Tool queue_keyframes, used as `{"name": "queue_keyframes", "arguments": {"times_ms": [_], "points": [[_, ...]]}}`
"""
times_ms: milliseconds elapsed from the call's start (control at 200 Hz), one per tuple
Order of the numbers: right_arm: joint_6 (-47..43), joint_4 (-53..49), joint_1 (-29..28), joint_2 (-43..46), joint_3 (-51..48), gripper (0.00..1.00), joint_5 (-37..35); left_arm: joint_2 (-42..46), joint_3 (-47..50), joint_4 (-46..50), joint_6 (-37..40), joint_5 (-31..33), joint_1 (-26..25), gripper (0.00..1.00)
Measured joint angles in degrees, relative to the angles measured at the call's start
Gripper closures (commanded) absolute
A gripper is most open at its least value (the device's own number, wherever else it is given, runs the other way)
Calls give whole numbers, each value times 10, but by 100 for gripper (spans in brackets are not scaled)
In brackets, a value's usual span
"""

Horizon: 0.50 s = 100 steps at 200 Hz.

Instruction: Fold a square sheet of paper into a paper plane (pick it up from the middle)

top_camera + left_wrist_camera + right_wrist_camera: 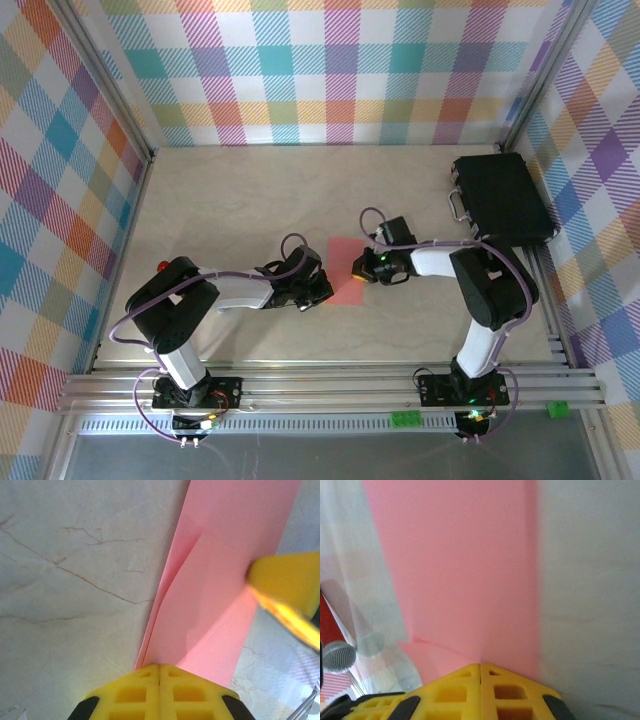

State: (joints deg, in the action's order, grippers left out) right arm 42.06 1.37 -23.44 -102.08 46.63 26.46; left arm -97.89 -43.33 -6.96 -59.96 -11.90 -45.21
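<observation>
A pale, marble-veined desk [230, 200] sits inside a booth of bright checked walls, with an aluminium rail along its near edge where both arms are bolted. From those bases the arms bend inward toward each other. A small red object [162, 265] lies by the left arm's elbow, well apart from the work.

At mid-desk the square sheet of paper [345, 262] lies between the two arms. The left end effector [322, 290] meets its left edge and the right end effector [360, 270] its right edge. Both are closed, and each wrist camera shows yellow fingers [135, 692] drawn together along a thin seam with no gap. I cannot tell whether any layer is pinched between them.

The left wrist view shows one flap already turned over, its crease running diagonally away from the tip, with doubled edges converging there. The closed tips are probably serving as blunt pressers. One on each side would keep so thin a sheet from sliding or springing open while a crease is set. The folding looks to be at an early stage, with no pointed dart shape yet.

Farther back on the right, a black case [500, 198] lies flat near the wall, clear of the paper.
</observation>
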Motion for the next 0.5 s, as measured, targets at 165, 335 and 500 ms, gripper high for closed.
{"name": "queue_keyframes", "arguments": {"times_ms": [165, 335, 500], "points": [[-10, -30, 33, 8, 10, 91, -19, 0, -7, 10, 3, 0, 0, 100], [-9, -56, 38, 66, -1, 83, -39, 4, -37, 58, 30, 0, 0, 85], [7, -50, 37, 138, -40, 69, -34, 15, -71, 71, 57, -1, 8, 81]]}}
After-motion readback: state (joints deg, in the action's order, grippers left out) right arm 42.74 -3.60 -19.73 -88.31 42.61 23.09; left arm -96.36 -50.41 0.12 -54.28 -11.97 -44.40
